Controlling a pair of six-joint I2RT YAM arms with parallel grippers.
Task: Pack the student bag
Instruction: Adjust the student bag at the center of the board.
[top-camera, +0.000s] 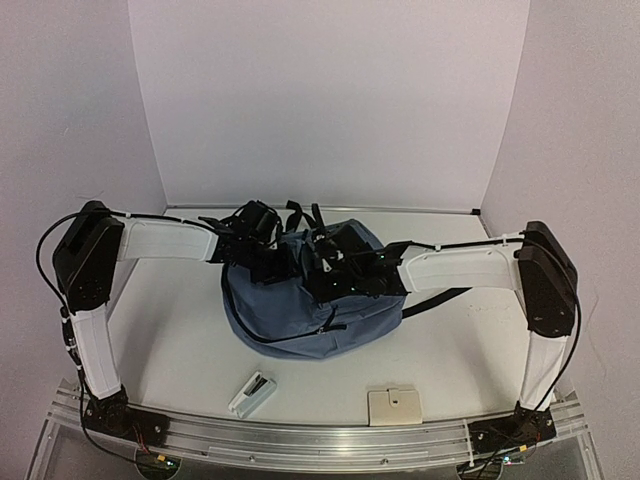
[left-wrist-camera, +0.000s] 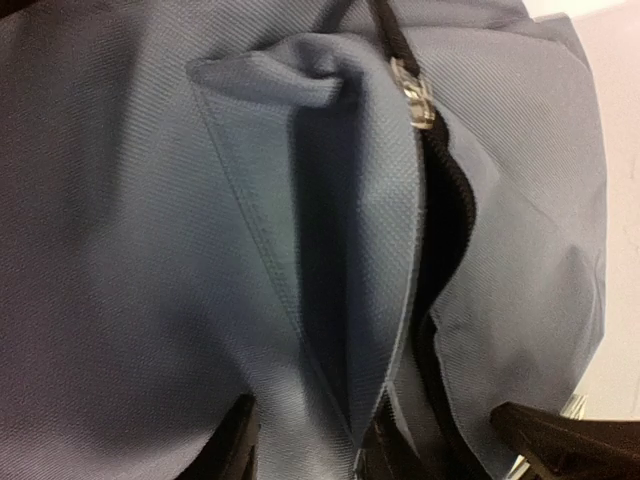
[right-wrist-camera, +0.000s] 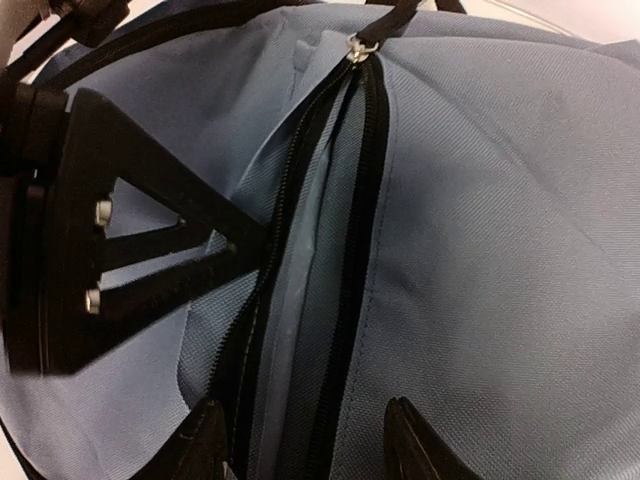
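The student bag (top-camera: 300, 318) is a slate-blue backpack lying flat mid-table, with both arms over its top. Its main zipper is partly undone, and the metal pull (right-wrist-camera: 358, 45) sits at the far end. My left gripper (left-wrist-camera: 306, 452) is shut on a raised fold of the bag's fabric (left-wrist-camera: 340, 200) beside the zipper opening (left-wrist-camera: 445, 230). From the right wrist view, its black finger (right-wrist-camera: 160, 240) reaches the same zipper edge. My right gripper (right-wrist-camera: 305, 445) is open. Its two fingertips straddle the open zipper track (right-wrist-camera: 350, 260), with the cloth lying flat between them.
A small white object (top-camera: 251, 393) lies near the front edge left of centre, and a beige flat box (top-camera: 393, 406) to its right. Black straps (top-camera: 300, 215) spread behind the bag and one strap (top-camera: 440, 300) trails right. White walls enclose the table.
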